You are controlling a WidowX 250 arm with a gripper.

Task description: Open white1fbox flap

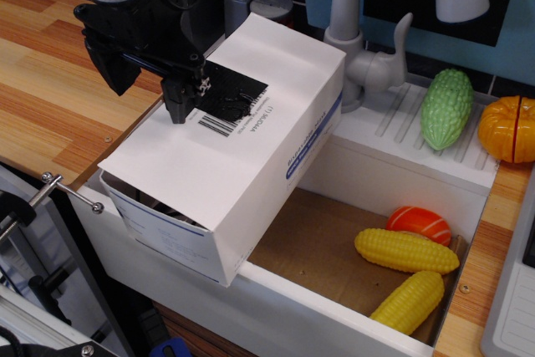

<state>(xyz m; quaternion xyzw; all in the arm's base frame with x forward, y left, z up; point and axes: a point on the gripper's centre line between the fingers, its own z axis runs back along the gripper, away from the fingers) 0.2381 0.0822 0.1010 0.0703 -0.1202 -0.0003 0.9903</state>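
Gripper (180,104), jaw state not discernible, hovers beside the black patch of the flap (226,152) atop the box (251,190), whose long axis runs toward the lower left.

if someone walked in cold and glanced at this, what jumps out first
The big white carton with its blue stripe dominates, lying tilted across the left rim of the sink, its top flap lifted slightly at the near end. The black gripper is held above the box, left of the black patch beside the barcode. Next, the bright toys: two yellow corn cobs in the basin and a green gourd on the drainboard.
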